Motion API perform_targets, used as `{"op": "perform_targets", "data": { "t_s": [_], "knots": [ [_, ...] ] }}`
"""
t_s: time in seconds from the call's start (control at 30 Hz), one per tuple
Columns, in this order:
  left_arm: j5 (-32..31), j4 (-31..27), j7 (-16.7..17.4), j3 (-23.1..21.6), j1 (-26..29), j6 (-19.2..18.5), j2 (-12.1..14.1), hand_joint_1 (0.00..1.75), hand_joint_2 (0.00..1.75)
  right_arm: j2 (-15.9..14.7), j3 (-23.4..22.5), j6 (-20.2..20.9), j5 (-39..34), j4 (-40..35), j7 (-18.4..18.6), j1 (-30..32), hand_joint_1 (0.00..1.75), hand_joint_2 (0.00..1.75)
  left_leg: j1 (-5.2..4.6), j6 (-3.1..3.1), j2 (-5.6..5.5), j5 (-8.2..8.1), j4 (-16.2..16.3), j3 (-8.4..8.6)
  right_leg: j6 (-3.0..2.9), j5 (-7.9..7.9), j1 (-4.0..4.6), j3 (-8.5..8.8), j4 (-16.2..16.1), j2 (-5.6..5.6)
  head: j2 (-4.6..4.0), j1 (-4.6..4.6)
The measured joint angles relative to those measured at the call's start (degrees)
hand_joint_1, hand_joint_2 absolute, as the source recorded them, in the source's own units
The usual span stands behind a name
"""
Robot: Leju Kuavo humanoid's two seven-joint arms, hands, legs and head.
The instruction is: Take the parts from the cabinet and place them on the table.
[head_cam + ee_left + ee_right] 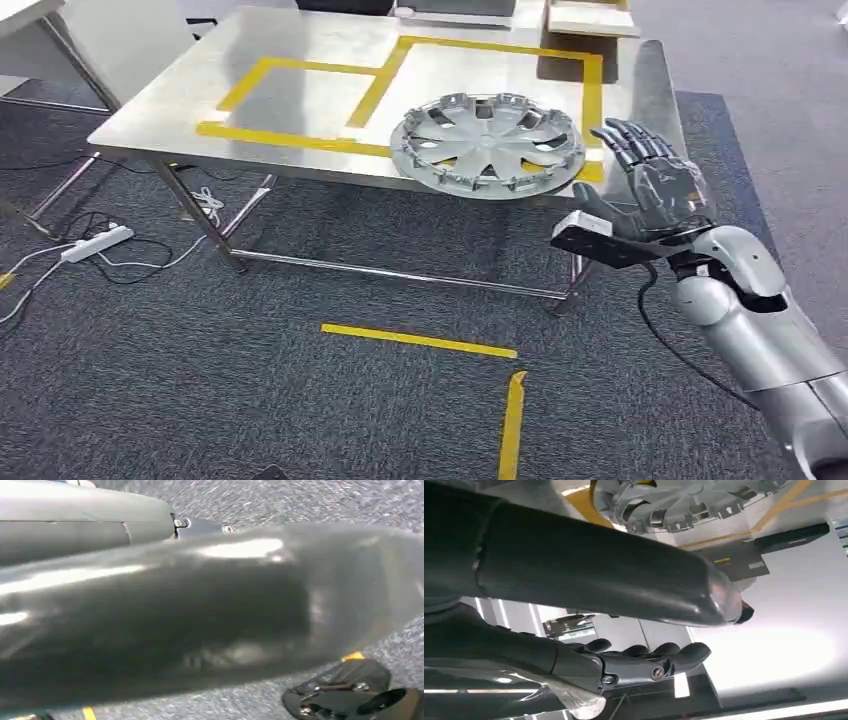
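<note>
One wheel cover (488,143) flat on counter (320,100), just beside right hand (655,185); fingers spread, holding nothing.

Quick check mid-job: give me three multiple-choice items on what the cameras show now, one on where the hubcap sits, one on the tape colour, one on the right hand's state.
1. Where is the silver hubcap?
A. On the carpet
B. On the steel table, at its near edge
C. In the right hand

2. What colour is the tape outline on the table?
A. Yellow
B. Red
C. Blue

3. How is the right hand?
A. Gripping the hubcap
B. Fist closed
C. Empty, fingers spread, beside the table

Answers: 1 B, it lies flat on the tabletop over the tape; 2 A, the lines are yellow; 3 C, nothing is in it and it is apart from the hubcap.
</note>
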Motion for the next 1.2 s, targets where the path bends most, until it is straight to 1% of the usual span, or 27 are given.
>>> {"op": "perform_targets", "data": {
  "t_s": [0.03,0.07,0.1,0.17,0.2,0.23,0.33,0.37,0.4,0.43,0.5,0.53,0.57,0.6,0.63,0.67,0.7,0.87,0.9,0.93,0.97,1.0,1.07,1.1,1.13,1.17,1.2],
  "knots": [
    [-0.02,0.00,0.00,0.00,0.00,0.00,0.00,0.00,0.00,-0.02,0.02,-0.02,0.15,-0.02,0.02,0.43,0.00,0.00,-0.09,0.11,-0.07,0.14,0.02,-0.19,0.11,-1.15,0.00,-1.58,3.78,0.01,0.00,0.07],
    [0.00,0.00,0.13,0.00,0.04,-0.02,0.00,0.00,0.00,-0.02,0.04,-0.02,0.39,-0.02,0.11,0.84,0.00,0.00,-0.11,0.07,-0.19,0.27,0.06,-0.31,0.15,-0.97,0.00,-1.98,5.00,0.01,0.02,0.00],
    [-0.02,0.00,0.15,0.00,0.10,-0.02,-0.02,0.00,0.00,-0.02,0.04,-0.07,0.62,-0.02,0.15,1.09,0.00,0.00,-0.11,0.02,-0.30,0.37,0.10,-0.38,0.13,0.39,0.00,-1.03,3.53,0.01,0.00,0.04],
    [-0.02,0.00,0.15,0.00,0.07,-0.02,-0.02,0.00,0.00,-0.02,0.00,-0.17,0.75,-0.11,0.17,1.10,0.00,0.00,-0.10,-0.15,-0.60,0.51,0.32,-0.46,-0.14,5.17,-0.02,4.13,-5.75,0.14,0.00,0.04],
    [-0.02,0.00,0.15,0.00,0.02,-0.02,-0.02,0.00,0.00,-0.04,-0.04,-0.26,0.79,-0.15,0.17,1.06,0.00,0.00,-0.10,-0.22,-0.73,0.54,0.50,-0.55,-0.30,6.71,-0.07,6.80,-10.57,0.85,0.00,0.07],
    [-0.02,0.00,0.15,0.00,-0.10,-0.02,-0.02,0.00,0.00,-0.04,-0.07,-0.31,0.79,-0.17,0.17,1.05,0.00,0.00,-0.51,-0.55,-0.84,0.62,0.79,-0.97,-0.33,5.93,0.07,8.12,-11.97,1.34,0.00,0.02],
    [-0.02,0.00,0.13,0.00,0.00,0.00,0.00,0.00,0.00,-0.20,-0.42,-0.46,0.81,-0.83,0.26,1.72,0.00,0.00,-0.34,-1.58,-1.20,1.46,0.94,-1.98,-0.73,5.97,0.16,7.36,-12.14,1.03,0.00,0.00],
    [-0.02,0.00,0.02,0.00,0.17,0.04,0.04,0.00,0.00,-0.24,-0.50,-0.50,0.81,-1.20,0.24,1.95,0.00,0.00,-0.50,-1.80,-1.35,1.52,1.16,-2.09,-1.23,6.30,-0.09,7.30,-12.45,0.87,0.00,-0.09],
    [0.00,0.00,-0.06,0.00,0.28,0.15,0.35,0.00,0.00,-0.30,-0.68,-0.55,0.86,-1.64,0.15,2.24,0.00,0.00,-0.40,-1.97,-1.20,0.61,1.75,-2.33,-1.70,6.64,-0.37,7.38,-12.69,0.35,0.00,-0.10],
    [0.04,0.00,-0.15,0.00,0.30,0.22,0.35,0.00,0.00,-0.39,-0.83,-0.68,0.97,-2.16,0.09,2.64,0.00,0.00,-0.42,-2.29,-0.84,-1.18,3.63,-3.08,-1.94,6.78,-0.37,7.29,-12.69,0.16,0.00,-0.33],
    [0.04,0.00,-0.37,0.00,0.31,0.24,0.33,0.00,0.00,-0.96,-0.94,-0.83,1.05,-3.19,0.00,3.86,0.00,0.00,-0.05,-2.82,-0.71,-6.22,12.57,-6.40,-2.32,6.98,-0.21,6.99,-12.67,-0.65,0.00,-0.39],
    [0.04,0.00,-0.48,0.00,0.41,0.24,0.33,0.00,0.00,-1.22,-0.98,-0.90,1.10,-3.63,0.00,4.58,0.00,0.00,0.02,-2.96,-0.71,-7.78,16.35,-7.71,-2.45,7.08,-0.11,6.78,-12.62,-1.10,0.00,-0.37],
    [0.02,0.00,-0.61,0.00,0.55,0.26,0.35,0.00,0.00,-1.44,-1.05,-0.99,1.16,-4.04,0.00,5.30,0.00,0.00,0.04,-3.03,-0.70,-8.13,17.91,-8.00,-2.48,7.16,-0.05,6.52,-12.51,-1.46,0.00,-0.39],
    [-0.04,0.00,-0.72,0.00,0.65,0.33,0.37,0.00,0.00,-1.60,-1.20,-1.05,1.25,-4.50,0.00,5.99,0.00,0.00,0.04,-2.98,-0.67,-7.32,17.06,-7.16,-2.45,7.26,0.01,6.29,-12.38,-1.81,0.00,-0.44],
    [-0.09,0.00,-0.81,0.00,0.70,0.39,0.37,0.00,0.00,-1.84,-1.44,-1.20,1.34,-4.99,0.00,6.62,0.00,0.00,0.02,-2.81,-0.55,-5.71,14.17,-5.35,-2.39,7.33,0.07,6.11,-12.32,-2.23,0.00,-0.41],
    [-0.22,0.00,-0.92,0.00,0.71,0.46,0.39,0.00,0.00,-2.16,-1.79,-1.40,1.51,-5.64,0.00,7.13,0.00,0.00,-0.05,-2.52,-0.07,-3.74,9.68,-2.69,-2.34,7.39,0.10,6.04,-12.23,-2.63,0.00,-0.39],
    [-0.22,0.00,-0.94,0.00,0.68,0.50,0.44,0.00,0.00,-2.40,-2.06,-1.58,1.55,-6.14,-0.02,7.46,0.00,0.00,-0.16,-2.16,0.94,-1.98,4.83,0.24,-2.25,7.44,0.10,6.04,-12.19,-3.10,0.00,-0.39],
    [-0.22,0.00,-0.96,0.00,0.68,0.50,0.44,0.00,0.00,-2.43,-2.12,-1.62,1.58,-6.21,-0.02,7.50,0.00,0.00,-0.19,-2.09,1.21,-1.75,4.03,0.72,-2.24,7.45,0.10,6.04,-12.19,-3.17,0.00,-0.39],
    [-0.22,0.00,-1.01,0.00,0.59,0.52,0.42,0.00,0.00,-2.71,-2.45,-1.77,1.64,-6.66,-0.02,7.68,0.00,0.00,-0.68,-1.81,3.23,-2.39,1.39,1.93,-2.03,7.48,0.40,5.95,-12.05,-3.50,0.00,-0.39],
    [-0.22,0.00,-1.05,-0.02,0.67,0.57,0.39,0.00,0.00,-3.15,-2.67,-1.88,1.66,-7.30,-0.02,7.94,0.00,0.00,-1.01,-0.93,2.12,-1.75,1.17,1.28,-1.34,7.85,0.45,5.66,-12.03,-4.58,0.00,-0.33],
    [-0.22,0.00,-1.05,0.00,0.79,0.63,0.42,0.00,0.00,-3.41,-2.80,-1.95,1.66,-7.83,-0.02,8.35,0.00,0.00,-0.60,0.34,0.87,-0.38,0.28,0.93,-0.26,5.89,0.11,4.35,-10.31,-2.33,0.00,-0.17],
    [-0.22,0.00,-1.05,0.00,0.71,0.79,0.50,0.00,0.00,-3.72,-2.89,-1.97,1.66,-7.91,-0.02,8.40,0.00,0.00,-0.61,0.76,0.51,-0.10,0.29,0.56,-0.16,3.41,0.02,2.87,-6.68,-0.89,0.00,-0.11],
    [-0.22,0.00,-1.05,0.00,0.61,0.87,0.48,0.00,0.00,-4.00,-3.25,-2.01,1.69,-8.17,-0.04,9.22,0.00,0.00,-0.71,0.95,-0.46,0.24,0.31,-0.02,-0.04,-0.75,0.02,-0.83,2.29,-0.11,0.00,-0.13],
    [-0.22,0.00,-1.05,0.00,0.67,0.87,0.48,0.00,0.00,-4.07,-3.45,-2.01,1.71,-8.37,-0.04,9.81,0.00,0.00,-0.73,0.92,-0.99,0.40,0.33,-0.27,-0.01,-1.42,0.02,-1.85,4.81,-0.03,0.00,-0.15],
    [-0.24,0.00,-1.05,0.00,0.83,0.87,0.50,0.00,0.00,-4.17,-3.65,-2.03,1.79,-8.65,-0.09,10.46,0.00,0.00,-0.73,0.79,-1.66,0.62,0.34,-0.45,-0.03,-0.68,0.00,-1.50,4.57,-0.03,0.00,-0.13],
    [-0.22,0.00,-1.05,0.00,0.93,0.90,0.52,0.00,0.00,-4.33,-3.85,-2.03,1.84,-8.94,-0.11,10.84,0.00,0.00,-0.71,0.68,-2.26,0.76,0.38,-0.59,-0.07,1.01,-0.01,0.01,2.02,0.03,0.00,-0.13],
    [-0.24,0.00,-1.05,0.00,0.95,0.90,0.55,0.00,0.00,-4.50,-4.07,-2.06,1.84,-9.29,-0.13,10.98,0.00,0.00,-0.68,0.55,-2.81,0.87,0.50,-0.67,-0.16,3.39,-0.08,2.65,-2.60,0.27,0.00,-0.13]
  ]
}}
